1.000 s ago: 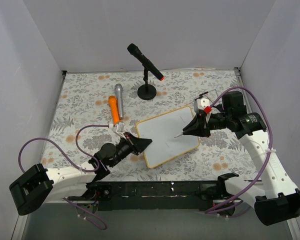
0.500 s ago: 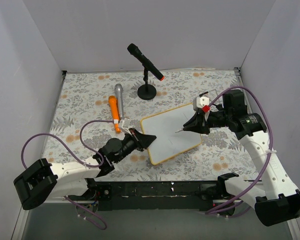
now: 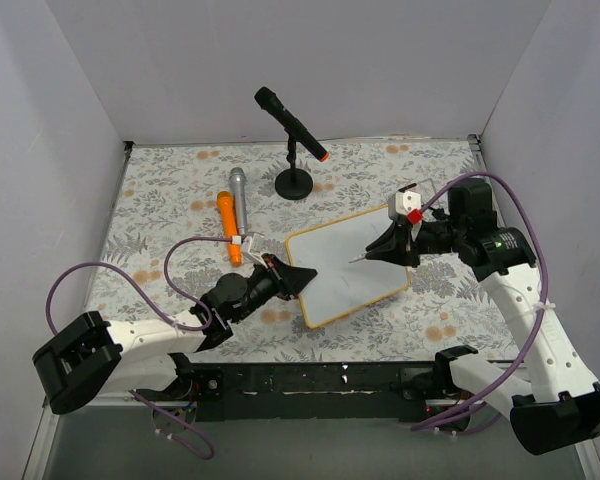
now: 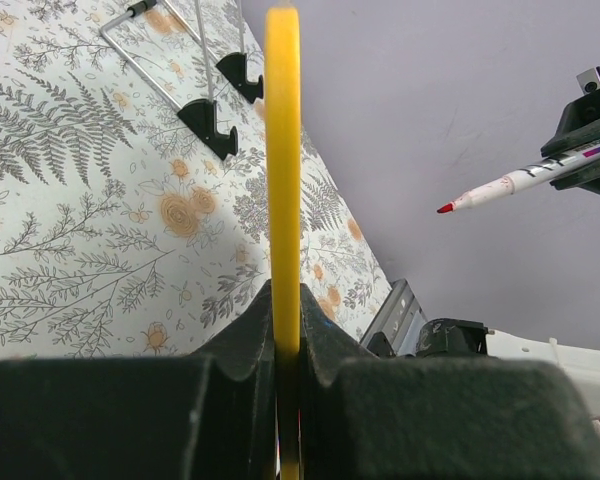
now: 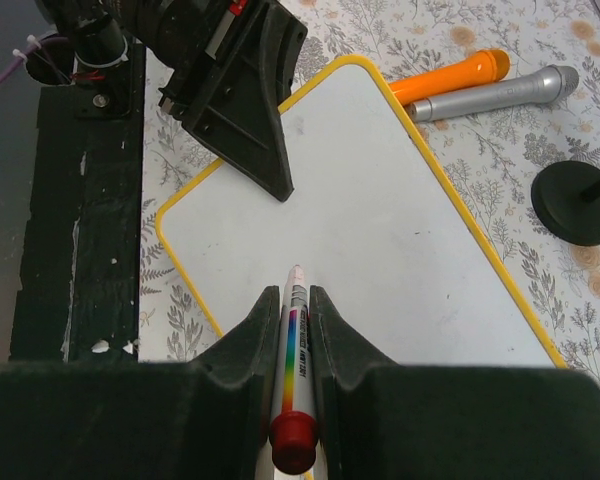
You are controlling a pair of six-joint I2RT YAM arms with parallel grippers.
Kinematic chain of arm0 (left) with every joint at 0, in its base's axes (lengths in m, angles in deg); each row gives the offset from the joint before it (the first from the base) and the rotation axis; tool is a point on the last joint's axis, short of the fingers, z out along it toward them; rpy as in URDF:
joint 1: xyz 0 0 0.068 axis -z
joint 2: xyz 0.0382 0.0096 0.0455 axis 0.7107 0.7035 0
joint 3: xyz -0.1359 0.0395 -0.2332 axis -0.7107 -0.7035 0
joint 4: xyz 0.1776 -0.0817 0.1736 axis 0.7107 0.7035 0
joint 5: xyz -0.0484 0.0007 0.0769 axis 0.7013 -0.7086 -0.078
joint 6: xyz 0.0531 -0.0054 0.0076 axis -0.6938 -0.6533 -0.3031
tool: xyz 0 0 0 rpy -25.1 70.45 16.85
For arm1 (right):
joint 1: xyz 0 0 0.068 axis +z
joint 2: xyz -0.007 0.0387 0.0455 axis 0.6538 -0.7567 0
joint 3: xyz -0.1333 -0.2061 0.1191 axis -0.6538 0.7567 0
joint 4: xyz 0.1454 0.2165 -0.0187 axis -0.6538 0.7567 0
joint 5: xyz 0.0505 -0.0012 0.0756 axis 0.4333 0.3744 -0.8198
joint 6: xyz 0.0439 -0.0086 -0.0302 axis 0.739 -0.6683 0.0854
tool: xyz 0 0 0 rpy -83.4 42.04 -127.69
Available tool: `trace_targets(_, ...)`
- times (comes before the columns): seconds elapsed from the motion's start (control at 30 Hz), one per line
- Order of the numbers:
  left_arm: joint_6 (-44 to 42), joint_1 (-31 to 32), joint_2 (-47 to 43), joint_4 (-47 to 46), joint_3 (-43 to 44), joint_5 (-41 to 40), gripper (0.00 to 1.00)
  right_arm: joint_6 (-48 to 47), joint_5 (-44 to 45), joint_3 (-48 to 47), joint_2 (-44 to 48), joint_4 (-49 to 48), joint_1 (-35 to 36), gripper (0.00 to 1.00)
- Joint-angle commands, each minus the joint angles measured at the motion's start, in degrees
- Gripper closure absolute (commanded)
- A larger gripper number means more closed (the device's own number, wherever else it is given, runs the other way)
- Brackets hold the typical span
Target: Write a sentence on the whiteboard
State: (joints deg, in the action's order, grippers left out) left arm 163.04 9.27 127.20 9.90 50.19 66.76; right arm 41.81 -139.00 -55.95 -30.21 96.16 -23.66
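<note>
I hold the whiteboard (image 3: 355,262) between the two arms, with the left gripper (image 3: 308,274) clenched on its yellow rim at the left edge; the white face is blank, nothing written yet. The right gripper (image 3: 385,250) is clenched on the marker (image 5: 294,335), whose tip points left across the face toward the left arm and hangs well clear of it, near the middle. I judge the coming move to be a descent of the right arm, tip to surface.
</note>
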Motion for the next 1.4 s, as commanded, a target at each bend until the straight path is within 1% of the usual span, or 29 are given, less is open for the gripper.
trace_targets(0.0, 0.01, 0.19, -0.81, -8.60, 3.84, -0.09, 1.00, 0.78, -2.18, -3.10, -0.82, -2.00, 0.58, 0.99)
trace_targets(0.17, -1.13, 0.28, 0.68, -6.32, 5.95, 0.70, 1.00, 1.05, -3.06, -3.54, -0.82, -2.18, 0.85, 0.99)
trace_targets(0.33, -3.50, 1.42, 0.86, -8.60, 4.55, 1.06, 1.00, 0.00, -4.11, -1.96, -0.03, -2.27, 0.76, 0.99)
trace_targets(0.43, -4.65, 2.03, 1.04, -9.30, 3.93, 1.15, 1.00, -0.71, -4.91, -2.57, -0.73, -1.22, 0.85, 0.99)
trace_targets(0.5, -5.00, 2.04, 1.30, -11.31, 3.14, 1.41, 1.00, -2.89, -6.31, -3.18, -1.43, 0.01, 0.85, 0.99)
trace_targets(0.53, -5.00, 2.04, 1.39, -11.94, 2.96, 1.50, 1.00, -4.73, -7.53, -3.97, -1.52, 3.33, 0.76, 0.99)
trace_targets(0.57, -5.09, 2.04, 1.74, -12.47, 2.88, 1.41, 1.00, -8.75, -10.85, -4.33, -1.61, 4.93, 0.76, 0.99)
trace_targets(0.67, -4.04, 2.04, 2.18, -14.14, 2.09, 1.15, 1.00, -10.11, -14.39, -5.47, -2.14, 7.58, 0.76, 0.99)
trace_targets(0.8, -2.55, 1.95, 4.11, -19.05, 0.50, 0.71, 1.00, -8.11, -13.35, -6.00, -3.45, 6.35, 0.85, 0.99)
trace_targets(0.9, -1.84, 1.95, 4.55, -19.94, 0.32, 0.36, 1.00, -6.60, -13.08, -6.18, -4.33, 4.86, 1.20, 0.99)
trace_targets(1.17, -1.05, 2.04, 4.90, -20.12, 0.24, -1.40, 1.00, -4.05, -6.50, -6.35, -6.09, 2.22, 4.71, 0.99)
trace_targets(1.37, -1.14, 1.95, 4.64, -19.15, -0.11, -1.84, 1.00, -3.79, -5.26, -5.30, -6.00, 0.90, 5.16, 0.99)
